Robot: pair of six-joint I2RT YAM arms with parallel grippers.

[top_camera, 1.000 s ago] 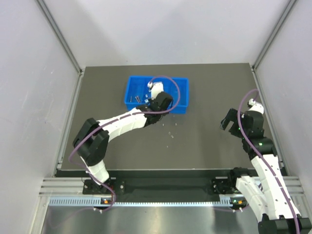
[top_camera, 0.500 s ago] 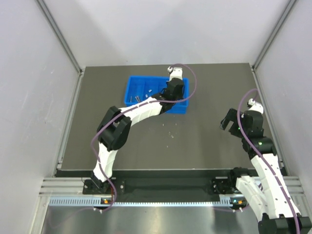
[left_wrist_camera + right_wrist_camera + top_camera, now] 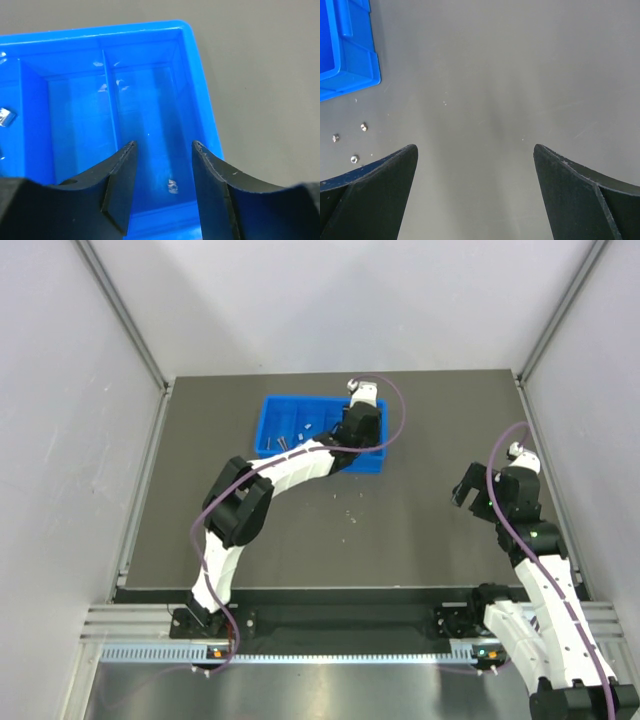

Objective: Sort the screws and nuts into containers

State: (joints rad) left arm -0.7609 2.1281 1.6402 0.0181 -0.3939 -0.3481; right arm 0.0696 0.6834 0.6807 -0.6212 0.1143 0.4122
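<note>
The left pincer [image 3: 164, 144] has swung to the tray's [image 3: 202, 105] right-end compartment and hangs released above a nut [image 3: 172, 186]. Loose nuts [image 3: 354, 159] lie on the surface [image 3: 520, 75] just nearward of the tray, closer to it than to the open right pincer [image 3: 475, 147].

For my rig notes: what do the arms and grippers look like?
The left arm and right arm have white shells with black joints; a purple cable loops along each. The left gripper and right gripper have black, curved, tapering fingers.

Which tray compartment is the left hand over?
The end compartment against the tray's outer wall: it holds one silvery piece; the neighbouring compartment looks empty.
</note>
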